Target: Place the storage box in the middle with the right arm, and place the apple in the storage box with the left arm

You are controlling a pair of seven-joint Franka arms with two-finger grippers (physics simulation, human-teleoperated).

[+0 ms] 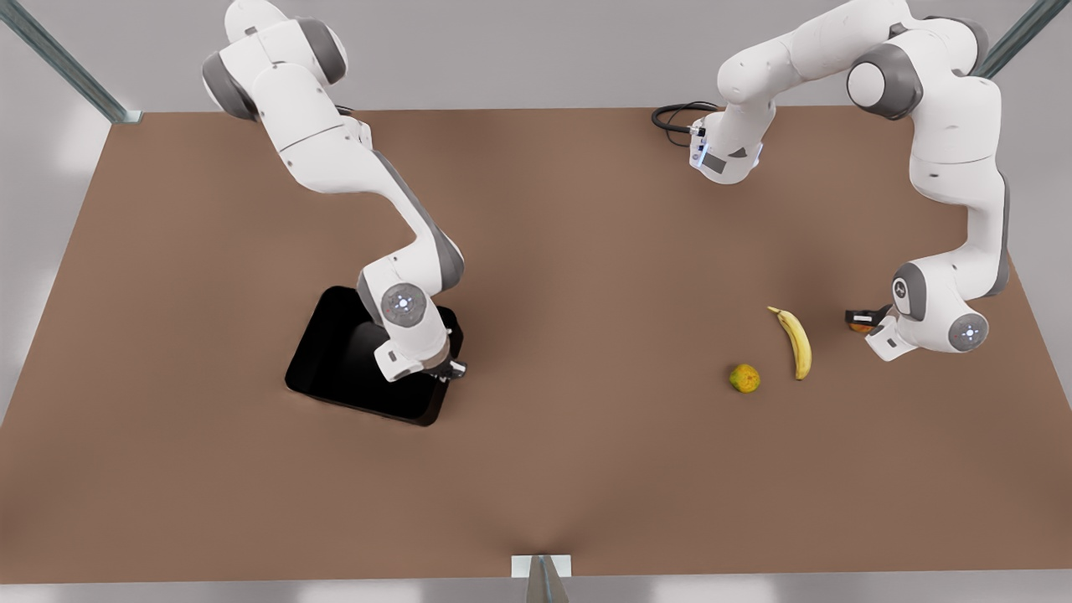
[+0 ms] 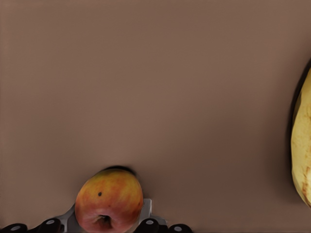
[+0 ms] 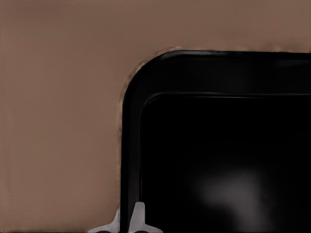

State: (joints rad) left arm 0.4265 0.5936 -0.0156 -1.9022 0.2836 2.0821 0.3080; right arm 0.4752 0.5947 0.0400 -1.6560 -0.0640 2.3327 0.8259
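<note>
The black storage box point(image 1: 335, 360) lies on the table on the front view's left. My right gripper point(image 1: 448, 368) stands over its near-right corner. In the right wrist view the two fingertips point(image 3: 140, 216) sit close on either side of the storage box's point(image 3: 218, 160) wall, shut on it. The apple point(image 1: 860, 327), red-orange with a yellow blush, rests on the table at the front view's far right. My left gripper point(image 1: 863, 321) is down around it, and the apple point(image 2: 109, 204) sits between the pads point(image 2: 146, 208), which touch both its sides.
A yellow banana point(image 1: 797, 342) and a yellow-green lumpy fruit point(image 1: 744, 378) lie just left of the apple in the front view. The banana point(image 2: 302, 145) also edges the left wrist view. A black cable point(image 1: 674, 117) loops at the table's back. Bare brown table point(image 1: 586, 335) lies between the arms.
</note>
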